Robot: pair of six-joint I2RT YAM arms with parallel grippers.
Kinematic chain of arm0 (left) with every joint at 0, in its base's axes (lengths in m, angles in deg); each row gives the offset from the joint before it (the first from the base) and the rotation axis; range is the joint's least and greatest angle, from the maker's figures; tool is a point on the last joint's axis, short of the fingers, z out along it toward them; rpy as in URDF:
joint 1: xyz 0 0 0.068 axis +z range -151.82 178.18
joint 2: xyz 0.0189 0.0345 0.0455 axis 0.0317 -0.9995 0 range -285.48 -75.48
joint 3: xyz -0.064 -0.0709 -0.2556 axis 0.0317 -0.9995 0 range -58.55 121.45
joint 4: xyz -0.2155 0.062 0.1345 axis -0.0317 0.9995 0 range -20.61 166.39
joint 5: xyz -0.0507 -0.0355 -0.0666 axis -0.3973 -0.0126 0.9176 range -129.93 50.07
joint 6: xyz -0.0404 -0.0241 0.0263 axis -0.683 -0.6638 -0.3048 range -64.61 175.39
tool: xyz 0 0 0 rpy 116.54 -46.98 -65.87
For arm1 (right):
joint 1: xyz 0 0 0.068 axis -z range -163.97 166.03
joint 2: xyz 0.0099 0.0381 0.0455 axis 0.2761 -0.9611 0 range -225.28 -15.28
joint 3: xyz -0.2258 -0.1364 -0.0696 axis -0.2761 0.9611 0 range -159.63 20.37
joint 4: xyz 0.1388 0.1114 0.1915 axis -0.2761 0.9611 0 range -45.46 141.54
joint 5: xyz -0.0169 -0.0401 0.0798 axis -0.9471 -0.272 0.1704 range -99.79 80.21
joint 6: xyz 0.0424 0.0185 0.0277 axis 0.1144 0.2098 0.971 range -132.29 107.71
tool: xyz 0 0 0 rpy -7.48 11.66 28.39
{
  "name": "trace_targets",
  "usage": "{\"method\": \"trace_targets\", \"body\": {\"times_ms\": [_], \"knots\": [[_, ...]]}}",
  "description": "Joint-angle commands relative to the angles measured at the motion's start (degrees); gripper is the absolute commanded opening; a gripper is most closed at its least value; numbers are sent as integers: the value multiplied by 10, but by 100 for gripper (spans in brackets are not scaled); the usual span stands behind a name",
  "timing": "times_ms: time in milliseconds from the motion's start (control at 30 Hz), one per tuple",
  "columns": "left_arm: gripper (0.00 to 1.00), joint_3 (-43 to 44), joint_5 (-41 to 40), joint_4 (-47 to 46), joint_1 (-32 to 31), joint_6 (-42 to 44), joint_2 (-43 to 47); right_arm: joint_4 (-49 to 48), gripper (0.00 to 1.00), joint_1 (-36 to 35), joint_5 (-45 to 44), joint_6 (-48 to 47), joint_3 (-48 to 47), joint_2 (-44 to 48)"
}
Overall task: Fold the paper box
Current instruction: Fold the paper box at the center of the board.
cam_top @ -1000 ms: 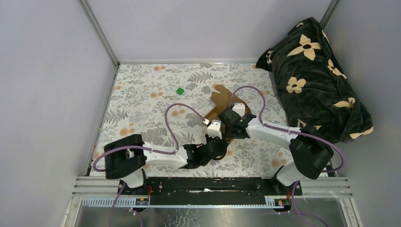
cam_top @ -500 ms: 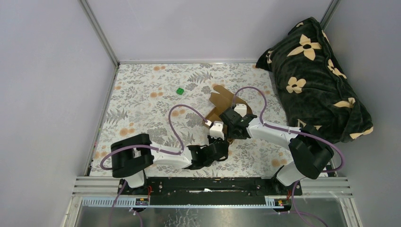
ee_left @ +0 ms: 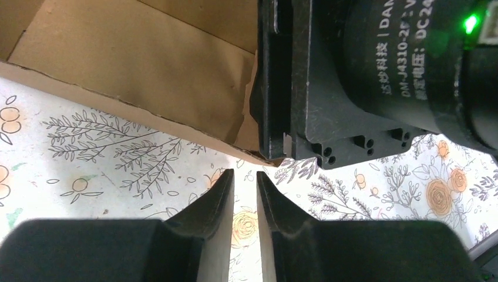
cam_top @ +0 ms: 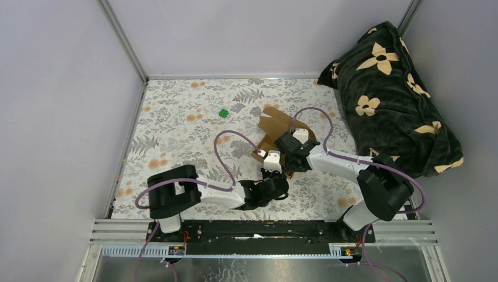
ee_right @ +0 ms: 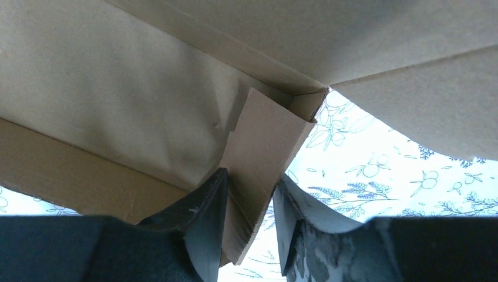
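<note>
The paper box [cam_top: 275,124] is a brown cardboard sheet, partly folded up, on the floral cloth right of centre. My right gripper [cam_top: 286,157] is at its near edge. In the right wrist view it [ee_right: 251,176] is closing on a small upright flap of the paper box [ee_right: 267,135] at a corner. My left gripper [cam_top: 274,174] is just in front of the box. In the left wrist view it [ee_left: 245,176] is almost shut with a narrow gap and nothing in it, just short of the paper box's [ee_left: 135,64] near edge.
A tiny green cube [cam_top: 223,113] lies left of the box. A dark flowered blanket [cam_top: 387,88] is heaped at the right wall. The right arm's black motor housing [ee_left: 382,76] is close above my left fingers. Walls enclose the cloth on three sides.
The left arm's base and elbow have swung to the right, and its gripper has stayed near the box's near edge. The right gripper has shifted slightly to the right and the box slightly to the left.
</note>
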Motion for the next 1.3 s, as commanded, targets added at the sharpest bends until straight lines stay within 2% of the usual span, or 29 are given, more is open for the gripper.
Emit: {"method": "trace_targets", "body": {"times_ms": [0, 100, 567, 1267], "knots": [[26, 65, 32, -58, -4, 55, -21, -3, 39, -35, 0, 1, 4, -11], [25, 79, 28, -56, -4, 56, -29, -4, 33, -35, 2, 0, 6, -10], [26, 139, 9, -26, -4, 34, -60, -14, 29, -35, 20, 1, 18, -11], [29, 136, 26, -67, 20, 59, -57, -11, 25, -37, 35, -8, 17, -14]]}}
